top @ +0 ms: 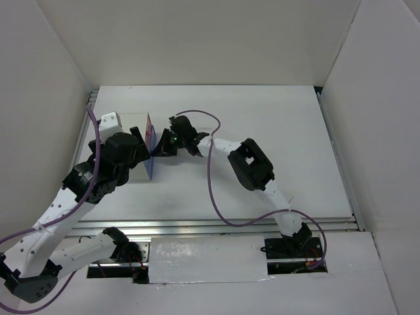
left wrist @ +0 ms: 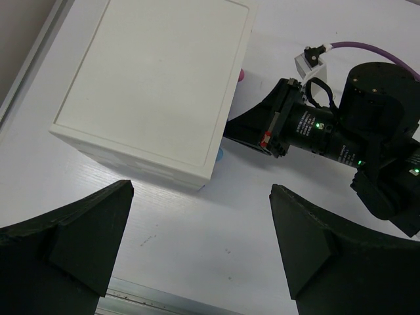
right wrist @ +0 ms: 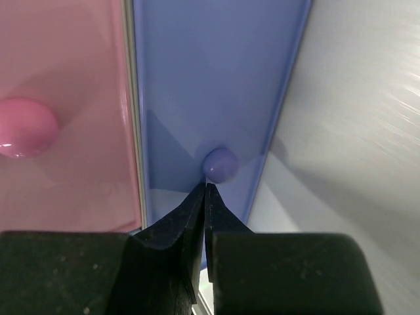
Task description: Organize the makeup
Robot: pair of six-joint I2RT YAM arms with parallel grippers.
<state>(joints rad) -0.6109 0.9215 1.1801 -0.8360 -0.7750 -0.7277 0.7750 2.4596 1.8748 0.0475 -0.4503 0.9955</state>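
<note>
No makeup shows in any view. The white box (left wrist: 151, 85) with a pink drawer front (right wrist: 65, 52) and a blue drawer front (right wrist: 210, 79) stands at the left of the table (top: 275, 131). My right gripper (right wrist: 206, 187) is shut, and its tips touch the underside of the small blue knob (right wrist: 220, 164) on the blue drawer. In the top view the right gripper (top: 159, 147) sits against the drawer fronts (top: 150, 157). My left gripper (left wrist: 202, 190) is open and empty, and hovers high above the box.
A pink knob (right wrist: 26, 128) sits on the pink drawer. The right wrist and its purple cable (left wrist: 367, 47) crowd the space in front of the drawers. White walls enclose the table on three sides. A metal rail (top: 216, 226) runs along the near edge.
</note>
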